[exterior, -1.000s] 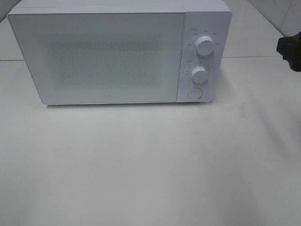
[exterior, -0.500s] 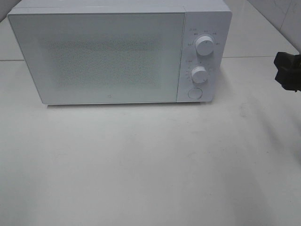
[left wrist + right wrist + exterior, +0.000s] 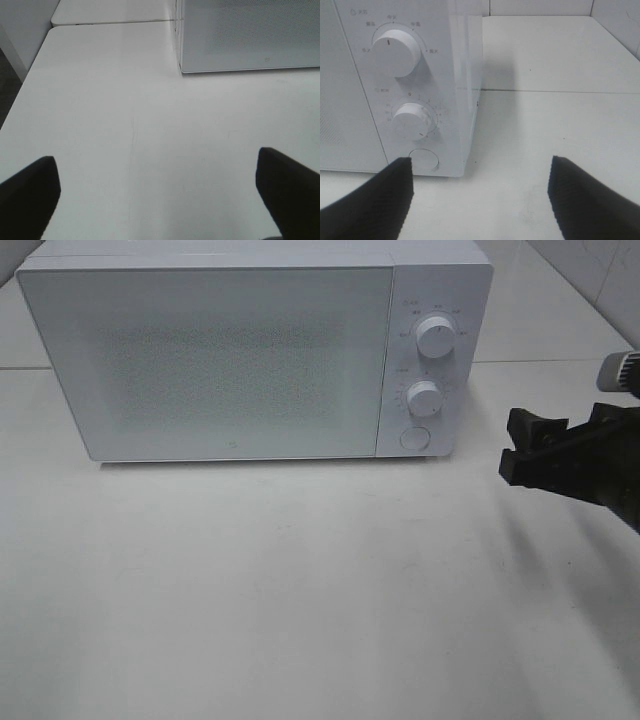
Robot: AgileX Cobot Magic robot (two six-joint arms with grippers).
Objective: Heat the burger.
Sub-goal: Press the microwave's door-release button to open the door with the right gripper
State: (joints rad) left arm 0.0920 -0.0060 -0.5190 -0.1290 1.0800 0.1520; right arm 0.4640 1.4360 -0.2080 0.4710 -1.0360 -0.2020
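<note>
The microwave (image 3: 255,355) fills the back of the tabletop (image 3: 300,600), and its door (image 3: 150,410) is shut, so there is no way inside. The upper knob (image 3: 395,52) and lower knob (image 3: 413,121) jut from the panel just ahead of my right end effector (image 3: 480,172), whose jaws are spread. To the microwave's right is free tabletop. In front of the door there is wide room, and it is empty; my left end effector (image 3: 156,160) is out of the exterior high view with its jaws spread.

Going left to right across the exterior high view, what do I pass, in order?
microwave door → control panel → right gripper. The dials and button on the panel sit one above another, so they are not ordered separately.
</note>
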